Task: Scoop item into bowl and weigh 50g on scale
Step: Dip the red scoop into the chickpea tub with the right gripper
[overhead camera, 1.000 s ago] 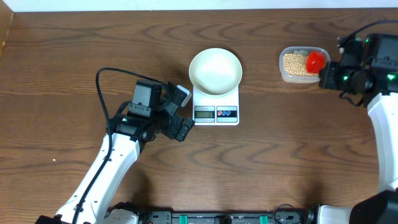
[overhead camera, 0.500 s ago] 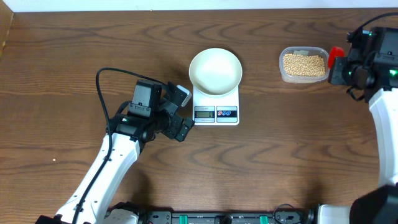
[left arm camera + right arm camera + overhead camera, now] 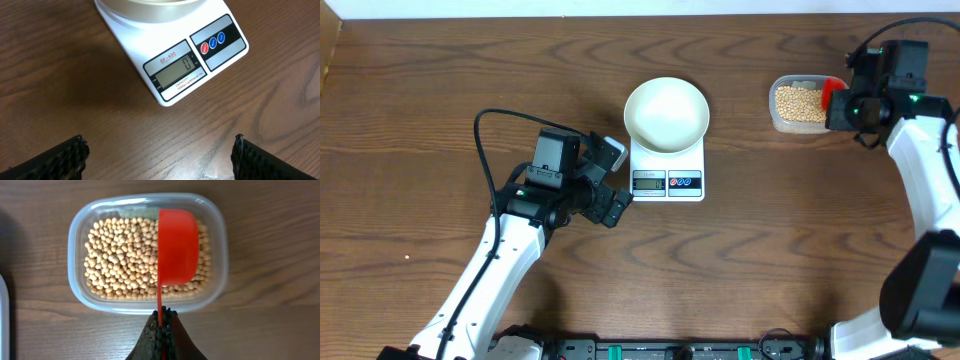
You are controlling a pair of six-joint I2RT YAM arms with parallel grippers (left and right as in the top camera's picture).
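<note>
Scale: small, white, flat, at the centre of the wooden worktop. Display on its near edge reads 0 in the left wrist view, with red and blue round buttons to the right of it.

Bowl: round, plain white, sitting on the far part of the scale. Nothing shows inside it from overhead.

Beans: many small tan-yellow rounds, all in the tub, none seen in the bowl.

Tub: clear plastic, rounded rectangle, at the far right of the worktop, well apart from the scale.

Scoop: red plastic, with a deep cup and a thin handle. The cup lies over the right half of the tub above the beans; whether it touches them cannot be told.

Right pincer: closed on the end of the scoop's handle, at the near edge of the tub.

Left pincer: spread wide and empty, well above the worktop just left of the scale's display end, touching nothing.
</note>
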